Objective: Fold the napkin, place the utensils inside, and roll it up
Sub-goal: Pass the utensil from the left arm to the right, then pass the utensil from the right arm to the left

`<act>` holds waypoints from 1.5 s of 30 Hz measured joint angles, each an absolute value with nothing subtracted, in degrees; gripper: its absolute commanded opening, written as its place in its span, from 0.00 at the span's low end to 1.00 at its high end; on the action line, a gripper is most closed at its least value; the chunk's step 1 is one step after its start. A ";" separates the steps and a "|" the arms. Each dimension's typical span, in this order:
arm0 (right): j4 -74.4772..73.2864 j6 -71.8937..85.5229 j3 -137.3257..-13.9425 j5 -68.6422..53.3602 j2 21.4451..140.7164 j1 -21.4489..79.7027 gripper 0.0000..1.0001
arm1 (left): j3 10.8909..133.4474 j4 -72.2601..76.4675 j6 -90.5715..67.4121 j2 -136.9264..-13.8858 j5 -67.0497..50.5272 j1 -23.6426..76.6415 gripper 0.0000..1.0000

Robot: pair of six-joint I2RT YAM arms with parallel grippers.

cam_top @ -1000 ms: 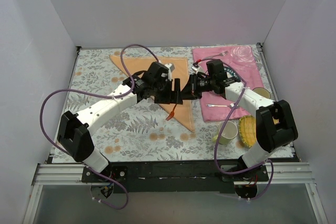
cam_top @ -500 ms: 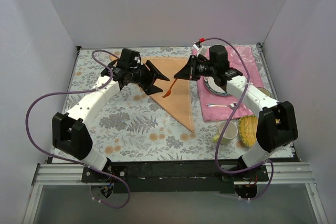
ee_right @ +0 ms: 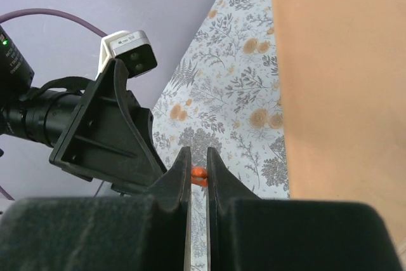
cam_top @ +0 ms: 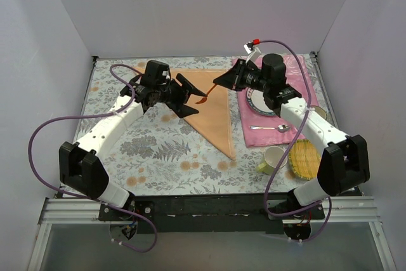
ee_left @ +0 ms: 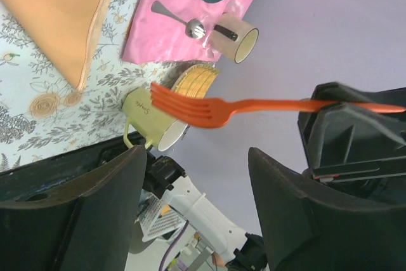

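From overhead the left gripper (cam_top: 186, 96) sits over the napkin, black jaws spread wide and nothing between them; its own camera confirms this, showing two blunt, matt fingers (ee_left: 82, 220) well apart with only air in the gap.

Just beneath it lies the napkin (cam_top: 216, 115), a peach-orange, faintly shiny cloth folded into a flat triangle, its long point towards 6 o'clock; part of its top edge is hidden behind the two tools.

Above the napkin hangs the fork (cam_top: 204, 98), thin, orange and plastic-looking rather than metal; overhead it is a mere sliver, while the left wrist view gives its tines and slim handle plainly, tines towards that picture's 9 o'clock.

The right gripper (cam_top: 221, 83) has its jaws pinched on the handle end; its wrist view shows only an orange speck in the narrow slot between the fingers, the rest of the fork being hidden.

At the napkin's 3 o'clock a glossy pink placemat (cam_top: 299, 71) carries a round plate (cam_top: 255, 107), half covered by the right arm, and the silver spoon (cam_top: 269, 127), lying apart from the napkin.

At the placemat's 5 o'clock are a pale green mug (cam_top: 273, 160) and a yellow woven mat (cam_top: 303, 158), just beside each other; a brown cup (ee_left: 236, 30), plain from the left wrist, is hard to make out overhead.
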State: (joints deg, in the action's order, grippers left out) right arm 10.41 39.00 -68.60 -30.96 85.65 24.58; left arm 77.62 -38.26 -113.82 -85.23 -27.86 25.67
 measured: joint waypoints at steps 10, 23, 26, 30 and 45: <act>15.46 45.23 -63.07 -30.55 82.96 24.88 0.01 | 76.27 -35.83 -114.39 -85.12 -21.76 26.11 0.58; 20.05 46.74 -60.75 -29.85 81.89 24.69 0.17 | 74.26 -31.73 -114.76 -85.14 -16.67 25.89 0.00; 17.28 44.21 -60.10 -30.81 80.25 24.69 0.37 | 74.24 -31.79 -114.85 -85.21 -16.29 25.63 0.00; 5.80 37.41 -60.29 -34.92 77.36 25.67 0.67 | 74.65 -32.18 -114.87 -85.54 -16.51 24.73 0.00; -40.27 8.25 -74.65 -33.61 82.02 26.37 0.82 | 85.58 -43.33 -105.80 -90.04 -4.99 20.45 0.00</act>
